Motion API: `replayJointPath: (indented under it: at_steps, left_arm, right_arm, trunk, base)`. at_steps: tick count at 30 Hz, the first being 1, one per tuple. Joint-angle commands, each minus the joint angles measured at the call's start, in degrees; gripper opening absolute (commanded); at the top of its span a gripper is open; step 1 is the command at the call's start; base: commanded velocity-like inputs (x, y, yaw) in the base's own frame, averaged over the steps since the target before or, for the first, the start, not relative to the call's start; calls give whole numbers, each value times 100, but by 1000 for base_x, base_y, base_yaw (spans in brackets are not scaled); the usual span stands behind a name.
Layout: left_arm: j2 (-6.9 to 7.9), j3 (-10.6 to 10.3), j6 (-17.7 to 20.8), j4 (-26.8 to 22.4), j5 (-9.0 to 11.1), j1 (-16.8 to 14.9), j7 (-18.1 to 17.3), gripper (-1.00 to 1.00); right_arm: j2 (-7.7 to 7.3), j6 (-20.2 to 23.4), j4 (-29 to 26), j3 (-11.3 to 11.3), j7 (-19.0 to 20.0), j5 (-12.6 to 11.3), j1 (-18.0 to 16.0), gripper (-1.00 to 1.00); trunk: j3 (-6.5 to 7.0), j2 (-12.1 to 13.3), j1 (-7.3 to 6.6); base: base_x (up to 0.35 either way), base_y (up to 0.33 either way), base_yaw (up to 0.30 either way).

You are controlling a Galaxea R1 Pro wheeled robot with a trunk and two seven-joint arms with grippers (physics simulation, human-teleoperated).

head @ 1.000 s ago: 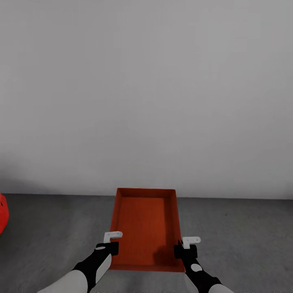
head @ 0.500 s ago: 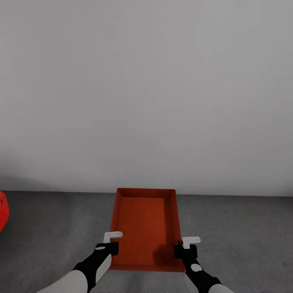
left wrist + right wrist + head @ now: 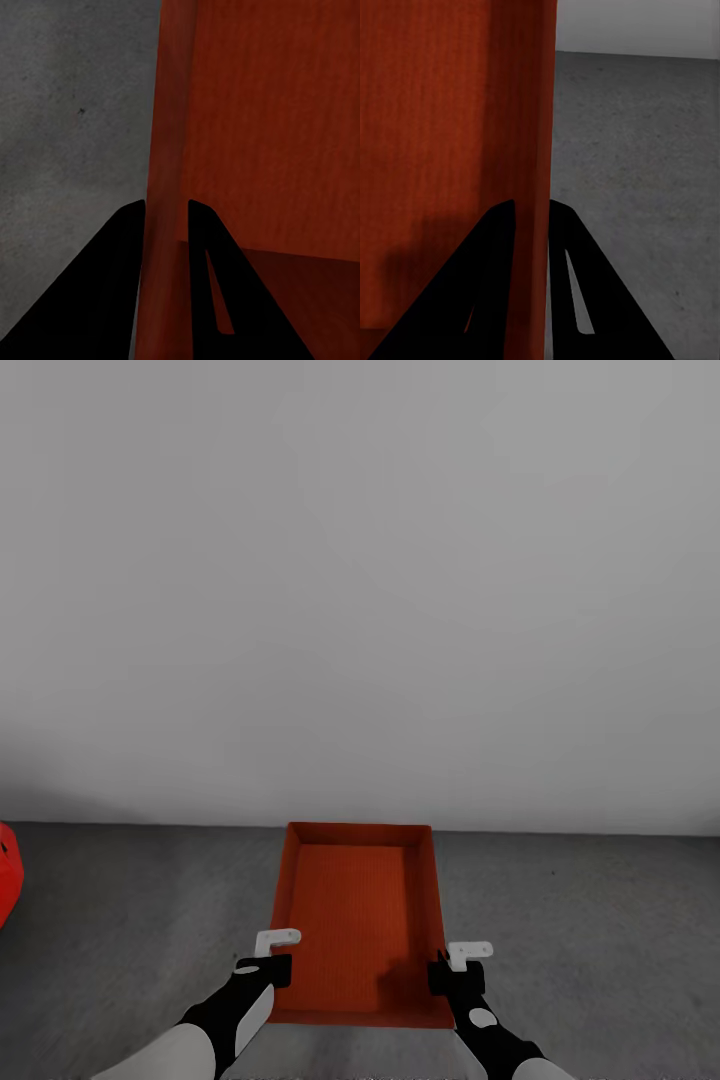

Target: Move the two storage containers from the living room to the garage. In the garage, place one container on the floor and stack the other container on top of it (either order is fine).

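I hold one red-orange storage container (image 3: 357,920) in front of me, open top up, above the dark grey concrete floor (image 3: 590,920) of the garage. My left gripper (image 3: 272,966) is shut on the container's left wall (image 3: 169,172), one finger on each side of it. On the opposite side my right gripper (image 3: 452,972) is shut on the right wall (image 3: 538,150) the same way. The container (image 3: 270,120) is empty inside, and its ribbed bottom (image 3: 427,135) is bare.
A plain white wall (image 3: 360,580) stands close ahead and meets the floor just past the container's far end. Part of the red car (image 3: 8,875) shows at the left edge. Bare concrete lies to both sides of the container.
The whole head view has shifted: the line between wall and floor sits higher in the picture and the wall looks a little farther away. Both grippers keep the same hold on the container.
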Motion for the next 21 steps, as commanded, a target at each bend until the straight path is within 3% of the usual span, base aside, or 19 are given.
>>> replayJointPath:
  at_steps: [1,21]
  left_arm:
    - [46,111,32,-37,-107,-7,74,-100]
    - [46,113,41,-37,-104,-6,74,-100]
  right_arm:
    - [1,-17,16,-188,-17,34,-3,-100]
    - [1,-17,17,-188,-17,34,-3,-100]
  trunk:
    - [-16,-6,0]
    - [-198,-6,0]
  base:
    - [0,0,0]
    - [0,0,0]
